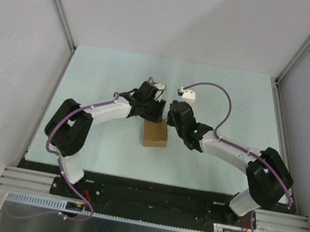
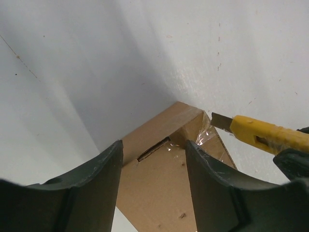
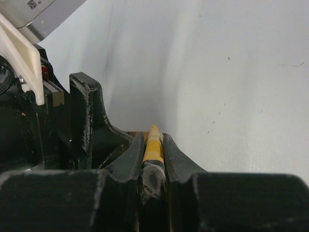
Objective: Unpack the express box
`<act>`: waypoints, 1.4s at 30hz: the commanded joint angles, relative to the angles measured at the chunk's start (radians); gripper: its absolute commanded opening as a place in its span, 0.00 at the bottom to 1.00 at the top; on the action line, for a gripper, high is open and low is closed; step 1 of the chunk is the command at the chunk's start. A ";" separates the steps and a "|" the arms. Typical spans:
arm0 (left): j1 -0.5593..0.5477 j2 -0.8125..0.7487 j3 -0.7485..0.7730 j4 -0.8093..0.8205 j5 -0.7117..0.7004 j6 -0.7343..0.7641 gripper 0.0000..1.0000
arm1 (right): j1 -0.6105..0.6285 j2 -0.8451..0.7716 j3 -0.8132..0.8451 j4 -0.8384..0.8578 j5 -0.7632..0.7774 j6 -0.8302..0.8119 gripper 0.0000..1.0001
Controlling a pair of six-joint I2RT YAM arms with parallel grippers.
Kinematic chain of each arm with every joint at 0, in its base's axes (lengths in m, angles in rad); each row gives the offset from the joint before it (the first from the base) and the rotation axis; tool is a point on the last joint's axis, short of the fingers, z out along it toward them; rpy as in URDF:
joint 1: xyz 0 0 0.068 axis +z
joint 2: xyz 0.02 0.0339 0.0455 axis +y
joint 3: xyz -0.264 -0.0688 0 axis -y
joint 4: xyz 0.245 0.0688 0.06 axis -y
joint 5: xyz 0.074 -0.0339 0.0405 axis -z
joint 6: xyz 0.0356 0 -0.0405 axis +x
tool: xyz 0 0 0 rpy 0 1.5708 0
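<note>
The express box [image 1: 155, 134], a small brown carton, stands mid-table between both arms. My left gripper [image 1: 156, 116] hovers over its far top edge. In the left wrist view the gripper [image 2: 153, 147] is open, and the box [image 2: 154, 188] lies under the gap, with a slit in its seam and torn clear tape at the corner. My right gripper [image 3: 153, 140] is shut on a yellow cutter knife [image 3: 153, 147]. The knife [image 2: 263, 135] has its blade out, and the tip is beside the box's taped corner. Only a sliver of the box [image 3: 137, 133] shows past the right fingers.
The pale green mat [image 1: 102, 77] covers the table, with grey walls and aluminium posts on three sides. The black base plate [image 1: 148, 189] and metal rails run along the near edge. Purple cables [image 1: 223, 98] loop above both arms.
</note>
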 commanded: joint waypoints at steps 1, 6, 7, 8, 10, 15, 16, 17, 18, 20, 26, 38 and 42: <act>0.001 0.023 -0.007 -0.036 -0.053 0.031 0.57 | 0.003 -0.022 -0.019 0.051 0.061 0.015 0.00; 0.001 0.034 -0.007 -0.051 -0.062 0.031 0.55 | 0.003 -0.019 -0.034 0.053 0.069 0.020 0.00; 0.001 0.036 -0.007 -0.051 -0.064 0.031 0.55 | 0.003 -0.017 -0.034 0.054 0.067 0.018 0.00; 0.001 0.039 -0.005 -0.053 -0.064 0.032 0.55 | 0.005 -0.017 -0.034 0.057 0.064 0.018 0.00; 0.001 0.043 -0.005 -0.056 -0.067 0.031 0.54 | 0.003 -0.017 -0.035 0.063 0.061 0.017 0.00; 0.001 0.049 -0.002 -0.060 -0.067 0.029 0.54 | 0.003 -0.036 -0.040 0.071 0.075 0.015 0.00; 0.001 0.051 -0.002 -0.062 -0.067 0.028 0.54 | 0.003 -0.043 -0.043 0.076 0.076 0.015 0.00; 0.001 0.052 -0.001 -0.063 -0.067 0.026 0.54 | 0.003 -0.045 -0.045 0.079 0.078 0.015 0.00; 0.001 0.054 0.000 -0.063 -0.067 0.025 0.54 | 0.003 -0.046 -0.045 0.079 0.078 0.015 0.00; 0.001 0.056 0.000 -0.065 -0.065 0.020 0.53 | 0.003 -0.046 -0.045 0.083 0.073 0.015 0.00; 0.001 0.062 0.004 -0.067 -0.059 0.012 0.53 | 0.005 -0.043 -0.045 0.092 0.056 0.014 0.00; 0.001 0.068 0.006 -0.067 -0.053 0.005 0.52 | 0.005 -0.036 -0.045 0.091 0.044 0.024 0.00; 0.000 0.069 0.009 -0.067 -0.050 0.000 0.52 | 0.005 -0.036 -0.046 0.096 0.043 0.023 0.00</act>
